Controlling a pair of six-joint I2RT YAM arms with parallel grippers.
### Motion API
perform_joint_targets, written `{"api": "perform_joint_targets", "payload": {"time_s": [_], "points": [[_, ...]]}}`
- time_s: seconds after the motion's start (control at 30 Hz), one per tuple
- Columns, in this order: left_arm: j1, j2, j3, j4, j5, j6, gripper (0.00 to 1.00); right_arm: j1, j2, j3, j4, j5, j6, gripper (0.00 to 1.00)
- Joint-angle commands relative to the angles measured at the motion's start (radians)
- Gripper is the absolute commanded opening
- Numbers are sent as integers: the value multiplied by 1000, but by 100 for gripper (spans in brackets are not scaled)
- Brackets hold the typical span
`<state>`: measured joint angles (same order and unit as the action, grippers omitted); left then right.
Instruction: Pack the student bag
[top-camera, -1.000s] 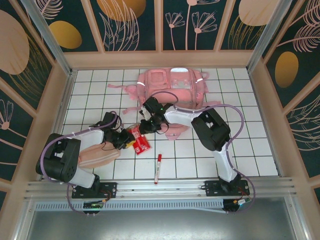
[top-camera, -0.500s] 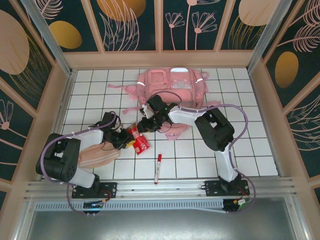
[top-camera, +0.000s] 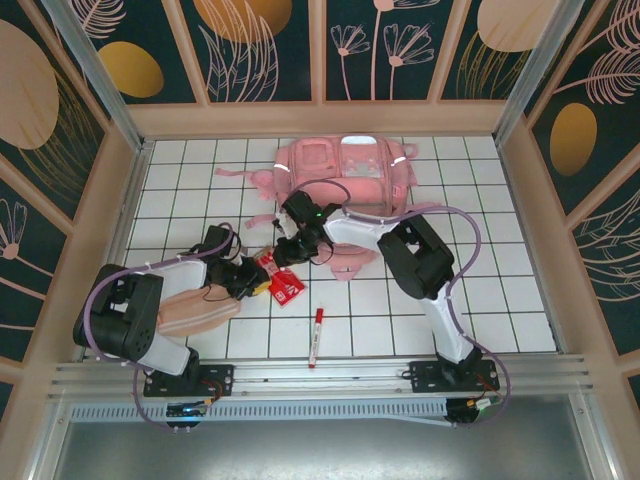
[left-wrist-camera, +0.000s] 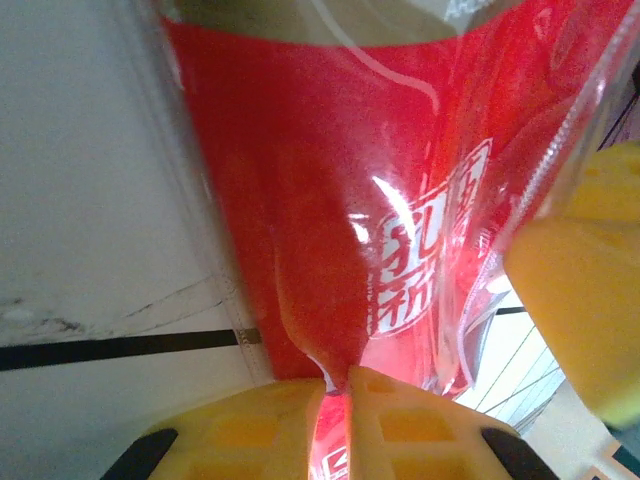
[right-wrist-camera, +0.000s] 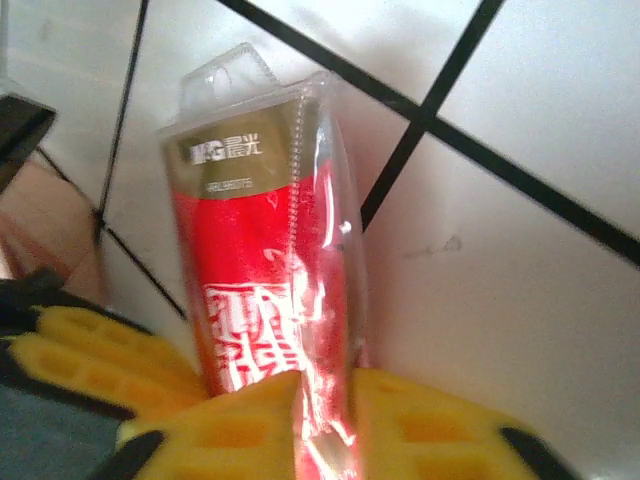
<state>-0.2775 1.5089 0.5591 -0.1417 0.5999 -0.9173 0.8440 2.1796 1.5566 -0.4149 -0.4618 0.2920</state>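
Bag: pink backpack flat at far middle of table | Handling: likely light, floppy; take a strap or zip edge | Pincers: left gripper, right gripper both pinch red packet

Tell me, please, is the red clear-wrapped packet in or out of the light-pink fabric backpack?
Out: left gripper and right gripper pinch the packet over the white tiled table, apart from the backpack.

A red packet in clear plastic wrap, with white characters and a dull gold header strip, is on the white surface, which has black grid lines. A red and white marker lies near it, toward the near edge. A peach pouch rests further to the left.
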Motion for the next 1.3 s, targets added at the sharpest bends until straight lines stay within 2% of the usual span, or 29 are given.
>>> {"api": "perform_joint_targets", "payload": {"time_s": [0.0,0.07,0.13,0.2,0.3,0.4,0.5,0.63,0.73,0.8,0.9,1.07,1.17,1.27], "points": [[-7,15,-33,-71,-194,29,14,78,28,3,-83,104,-21,1],[-6,-47,-4,-98,-228,42,16,79,-16,-4,-67,168,-2,0],[-6,-135,33,-124,-277,68,24,76,-82,-10,-40,224,21,0],[-6,-232,61,-120,-330,107,25,75,-158,1,-31,278,42,0],[-6,-393,73,-25,-380,218,26,67,-320,-31,7,415,113,0],[-14,-517,61,172,-262,433,28,13,-475,-101,26,502,190,0],[-40,-535,86,276,-173,631,32,-106,-620,-190,42,509,277,0],[-127,-370,225,223,-122,875,35,-289,-774,-291,47,505,309,0],[-209,-212,354,137,-121,1129,38,-477,-846,-328,2,496,312,0],[-261,-104,446,73,-181,1291,44,-597,-886,-342,-24,457,306,0],[-302,58,594,-26,-273,1430,46,-749,-932,-352,-51,384,292,0],[-338,279,754,-112,-366,1583,55,-885,-980,-360,-83,309,277,0],[-342,361,803,-147,-361,1643,64,-914,-990,-359,-95,273,274,0],[-341,417,825,-143,-368,1682,68,-930,-982,-349,-110,245,263,0]]}}
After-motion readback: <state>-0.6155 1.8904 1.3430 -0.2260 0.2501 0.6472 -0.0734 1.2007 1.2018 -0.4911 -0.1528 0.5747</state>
